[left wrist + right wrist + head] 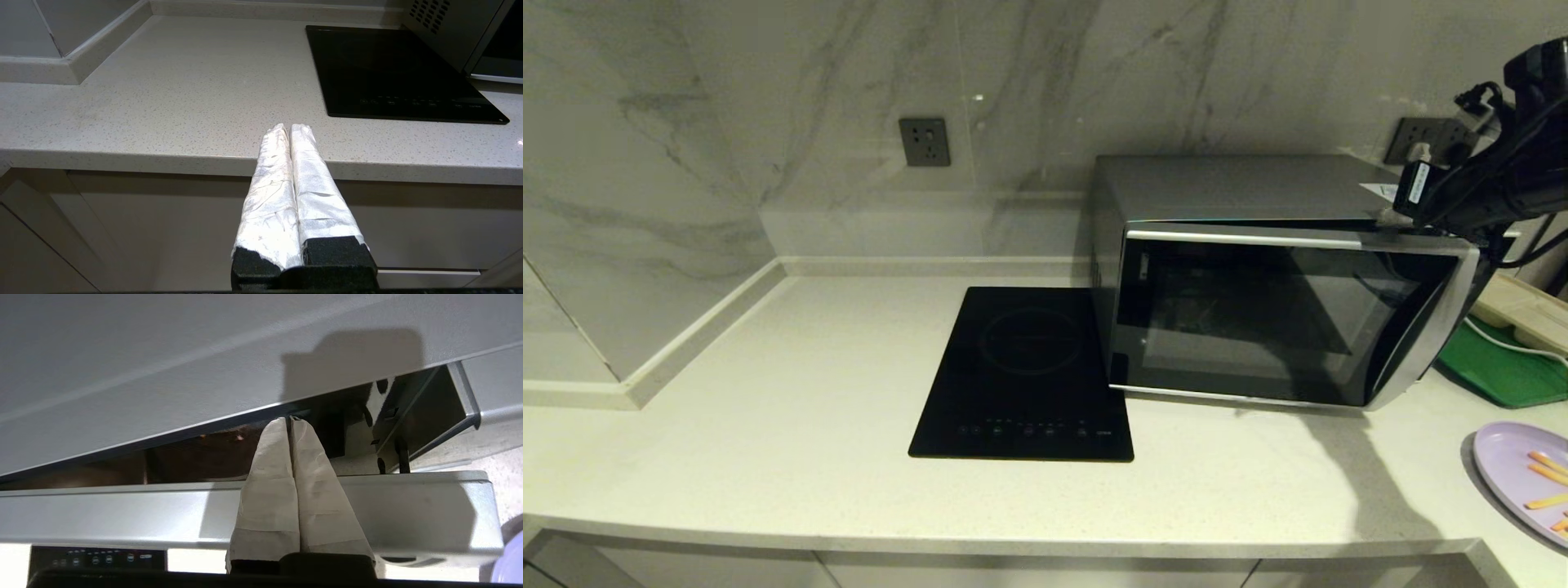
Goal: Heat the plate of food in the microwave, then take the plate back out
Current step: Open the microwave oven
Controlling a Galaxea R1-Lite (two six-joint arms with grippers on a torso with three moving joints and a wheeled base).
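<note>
door ajar, plate not yet loaded

microwave (pixel 1258 286) stands on the counter with its door (pixel 1282 322) swung partly out from the body, a wedge-shaped gap showing along the top edge. the right gripper (pixel 291 418) has its taped fingers pressed flat together, holding nothing, with the tips poked into that gap between the door's top edge and the oven body at the handle end. judging from this, the task is at its first step: the door is only part open, and widening it looks like the job in hand. loading the plate, closing the door, heating, reopening and lifting the plate back out all remain.

plate of food (pixel 1523 478) lies on the counter well below and in front of the right gripper, toward the robot and a little to its outer side, apart from the microwave. its orange sticks rest on top, untouched. a sliver of its lilac rim (pixel 508 563) shows in the right wrist view, at the lower right corner.

left gripper (pixel 291 127) is parked off the counter's front edge, far from the plate, fingers shut and empty.
</note>
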